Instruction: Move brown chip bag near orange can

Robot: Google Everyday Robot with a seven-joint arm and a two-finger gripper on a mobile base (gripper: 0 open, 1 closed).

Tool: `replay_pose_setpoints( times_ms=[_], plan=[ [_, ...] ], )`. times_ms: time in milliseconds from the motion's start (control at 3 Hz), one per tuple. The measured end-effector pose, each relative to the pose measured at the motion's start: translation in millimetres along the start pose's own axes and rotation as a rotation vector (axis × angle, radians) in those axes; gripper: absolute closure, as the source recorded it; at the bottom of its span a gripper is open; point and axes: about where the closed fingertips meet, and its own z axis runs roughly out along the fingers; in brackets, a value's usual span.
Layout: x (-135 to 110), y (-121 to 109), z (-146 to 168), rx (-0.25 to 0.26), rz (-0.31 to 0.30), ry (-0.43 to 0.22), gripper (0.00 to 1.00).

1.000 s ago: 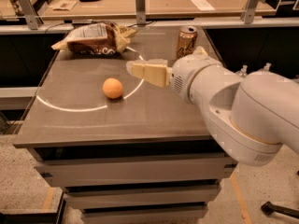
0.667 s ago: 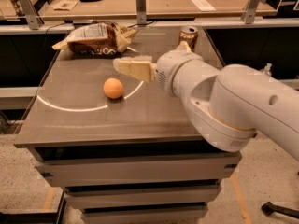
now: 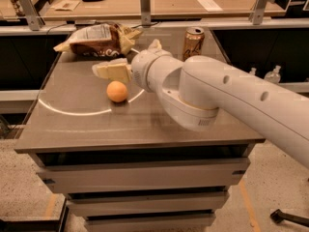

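The gripper (image 3: 107, 70), a cream-coloured wedge on the end of a bulky white robot arm (image 3: 231, 98), sits low over the back-left part of the grey-brown counter (image 3: 145, 124) and points left. Jaws: they're fully open, and nothing shows as held in them. The tip is just in front of the wrinkly dark brown foil chip bag (image 3: 96, 40). It's v. near the bag's front edge, but contact can't be confirmed.

The bag lies on its side at the back-left corner of the counter, white label panel facing up, pale yellow crimped ends out to left & right. The small copper-orange metal drink can (image 3: 193, 42) w/ silver top stands upright near the back edge, right of centre. Bag & can are apart, and the arm's rounded wrist section sits in front of the gap between them.

A round orange ball-like fruit (image 3: 117, 91) rests on the counter just in front of the gripper, not touching it. It sits just by a thin white arc (image 3: 72, 112) marked on the surface. The arm comes in from the right and covers much of the counter's right side.

Under the counter top are grey drawer fronts (image 3: 140, 178). Behind the counter runs a wooden workbench (image 3: 169, 4) w/ papers & metal posts.
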Motion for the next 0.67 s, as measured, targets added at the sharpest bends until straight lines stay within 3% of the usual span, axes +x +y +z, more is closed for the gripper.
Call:
replay_pose_setpoints(
  times_ms=[667],
  plan=[
    [0.2,10.8,85.7,-0.054,-0.057,0.022,0.00]
  ],
)
